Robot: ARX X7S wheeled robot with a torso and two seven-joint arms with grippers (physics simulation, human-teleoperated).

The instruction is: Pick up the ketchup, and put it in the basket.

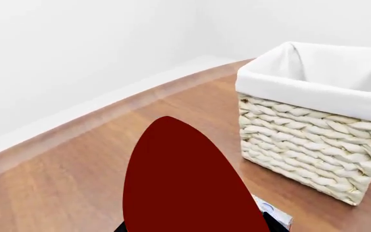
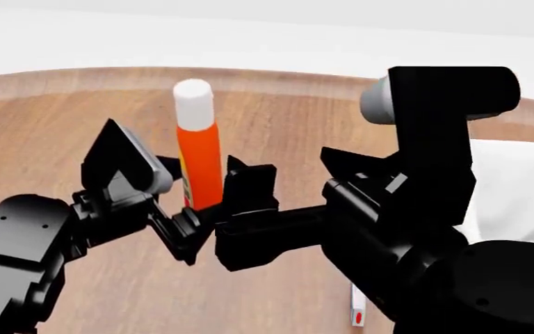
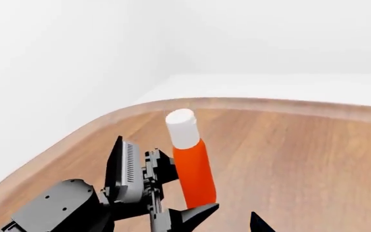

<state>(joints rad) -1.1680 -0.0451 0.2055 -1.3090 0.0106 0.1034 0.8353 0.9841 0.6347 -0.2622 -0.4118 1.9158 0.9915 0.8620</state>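
Black on every link, your left gripper (image 2: pixel 191 226) sat at the left of the head view, its jaws closed on the lower body of the ketchup (image 2: pixel 199 156). You held it low, I judge, so that the bottle stood upright with its white cap on top and could go into a tall container base first. Just right of the bottle, your right gripper (image 3: pixel 227 217) hung with its two tips spread apart and nothing between them, close to the bottle's base and probably only waiting there. Further right, the basket (image 2: pixel 517 184) showed in the head view as no more than a patch of white liner behind the right arm. The left wrist view gave what the head view hid: the basket's woven cream wall (image 1: pixel 301 140), its open mouth, and the wooden surface (image 1: pixel 63 183) between it and the bottle, which filled that view as a dark red blur. The right wrist view also showed the open right tips. No view showed whether the bottle's base was clear of the wood.
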